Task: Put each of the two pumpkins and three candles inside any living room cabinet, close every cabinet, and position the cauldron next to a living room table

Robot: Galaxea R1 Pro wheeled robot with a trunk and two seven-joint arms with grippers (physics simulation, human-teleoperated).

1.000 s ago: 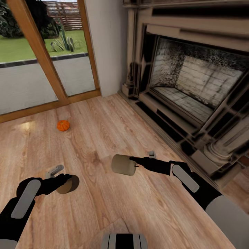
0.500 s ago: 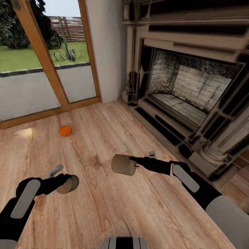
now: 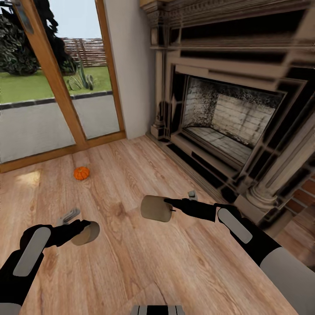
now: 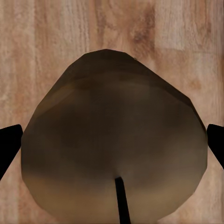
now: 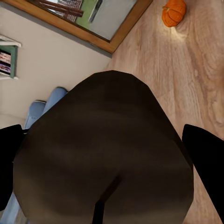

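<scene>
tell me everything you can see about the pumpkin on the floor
The pumpkin is small, round and bright orange, with faint ribs running down its sides; its top looks slightly darker, but a stem is too small to make out. It sits upright on the light wooden plank floor, alone, with nothing else touching it. It lies near the wood-framed glass door, ahead of the left hand and well apart from it. In the right wrist view it appears again, on the floor near the door frame.
</scene>
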